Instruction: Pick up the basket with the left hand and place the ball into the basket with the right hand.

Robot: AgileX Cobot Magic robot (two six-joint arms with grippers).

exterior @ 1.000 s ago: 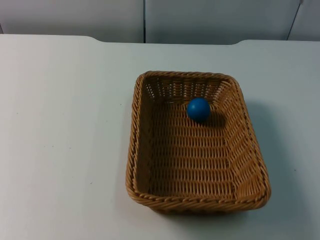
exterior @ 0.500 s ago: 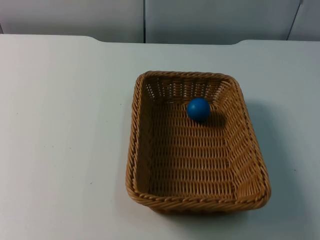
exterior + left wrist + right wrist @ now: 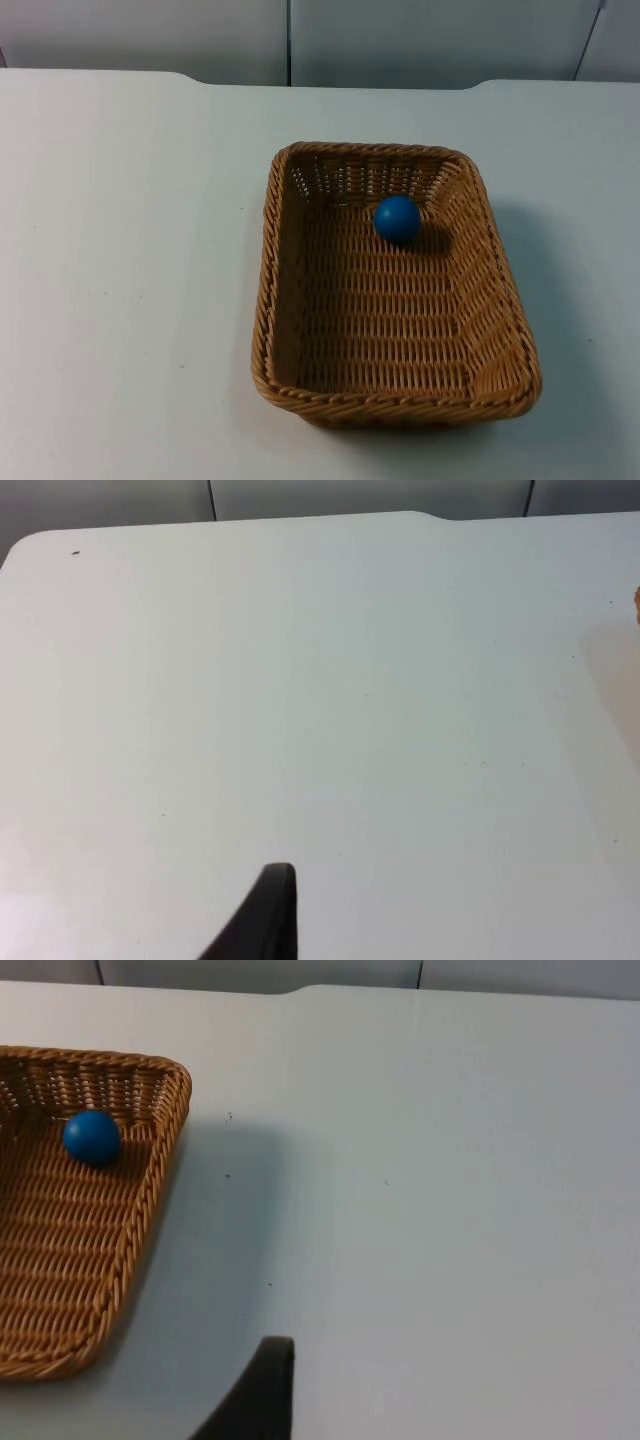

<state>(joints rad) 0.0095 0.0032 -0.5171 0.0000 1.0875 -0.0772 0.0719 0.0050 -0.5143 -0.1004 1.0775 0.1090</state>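
A blue ball (image 3: 398, 219) rests inside the wicker basket (image 3: 283, 250), near its far wall, right of centre in the top view. The basket sits flat on the white table (image 3: 130, 250), the task's placement apparently complete. The left gripper (image 3: 262, 920) hangs above bare table well to the basket's side, the right gripper (image 3: 260, 1395) just off the basket's outer edge; both arms appear to wait. Whether either gripper's fingers are apart or together cannot be told.

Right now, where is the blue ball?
The blue ball lies inside the wicker basket on the white table, near the basket's far wall, toward its right side in the top view.
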